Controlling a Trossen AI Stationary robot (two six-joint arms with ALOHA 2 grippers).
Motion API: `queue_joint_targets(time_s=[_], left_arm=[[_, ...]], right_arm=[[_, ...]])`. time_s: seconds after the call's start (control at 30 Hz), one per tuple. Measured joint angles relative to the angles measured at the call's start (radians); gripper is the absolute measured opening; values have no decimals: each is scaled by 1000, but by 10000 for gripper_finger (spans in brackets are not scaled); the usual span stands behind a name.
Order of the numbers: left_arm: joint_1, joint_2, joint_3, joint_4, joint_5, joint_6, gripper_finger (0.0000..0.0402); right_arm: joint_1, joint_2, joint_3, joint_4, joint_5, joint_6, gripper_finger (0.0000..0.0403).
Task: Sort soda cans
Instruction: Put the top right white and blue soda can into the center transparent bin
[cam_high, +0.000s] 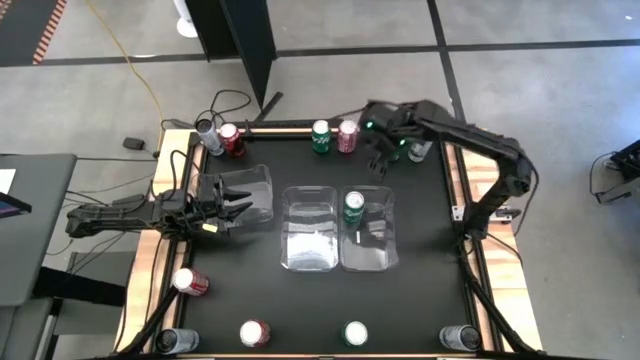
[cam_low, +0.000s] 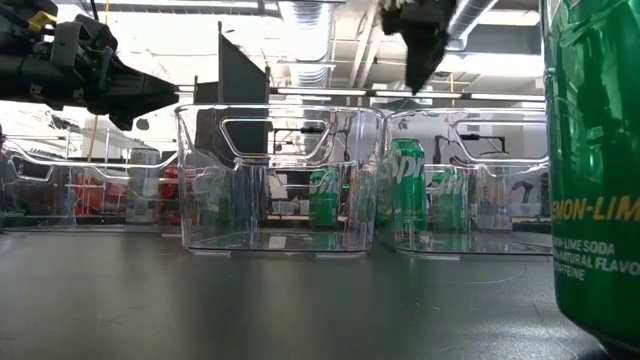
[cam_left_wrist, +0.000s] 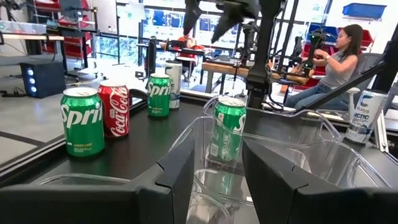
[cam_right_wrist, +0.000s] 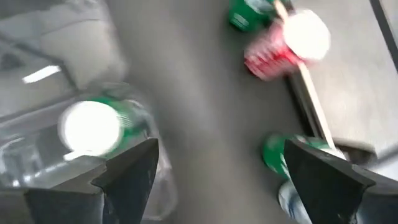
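Soda cans stand upright round the black table (cam_high: 420, 290). A silver can (cam_high: 208, 135), two red cans (cam_high: 232, 140) (cam_high: 347, 135) and a green one (cam_high: 321, 137) line the far edge. One green can (cam_high: 354, 207) (cam_left_wrist: 227, 127) stands in the right clear bin (cam_high: 380, 255). My right gripper (cam_high: 385, 152) (cam_right_wrist: 217, 180) hangs open and empty, high above the far right, pointing steeply down. My left gripper (cam_high: 243, 200) (cam_left_wrist: 217, 186) reaches level over the left bin (cam_high: 255, 180), its fingers apart with nothing between them.
The middle bin (cam_high: 310, 250) holds no can. A green and a silver can (cam_high: 418, 150) stand at the far right. Along the near edge stand red cans (cam_high: 190, 282) (cam_high: 254, 333), silver cans (cam_high: 175, 342) (cam_high: 460, 338) and a green one (cam_high: 355, 334). A person (cam_left_wrist: 339, 62) sits beyond the table.
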Motion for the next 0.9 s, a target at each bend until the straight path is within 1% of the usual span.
queue_joint_targets(time_s=[0.07, 0.17, 0.27, 0.33, 0.43, 0.53, 0.67, 0.9], left_arm=[[0, 0, 0, 0, 0, 0, 132], [0, 0, 0, 0, 0, -4, 132], [0, 0, 0, 0, 0, -4, 132], [0, 0, 0, 1, 0, -4, 132], [0, 0, 0, 2, 0, -4, 132], [0, 0, 0, 6, 0, -6, 132], [0, 0, 0, 47, 0, 19, 132], [0, 0, 0, 63, 25, 82, 132]], right_arm=[[-40, -27, -36, 0, 18, 33, 361], [-100, -62, -83, 2, 79, 111, 361], [-164, -84, -124, 2, 110, 194, 361], [-205, -100, -142, 7, 122, 264, 361], [-262, -117, -163, -16, 185, 389, 361], [-311, -115, -170, -53, 225, 498, 361], [-355, -116, -170, -68, 247, 616, 361], [-379, -109, -170, -58, 262, 806, 361]])
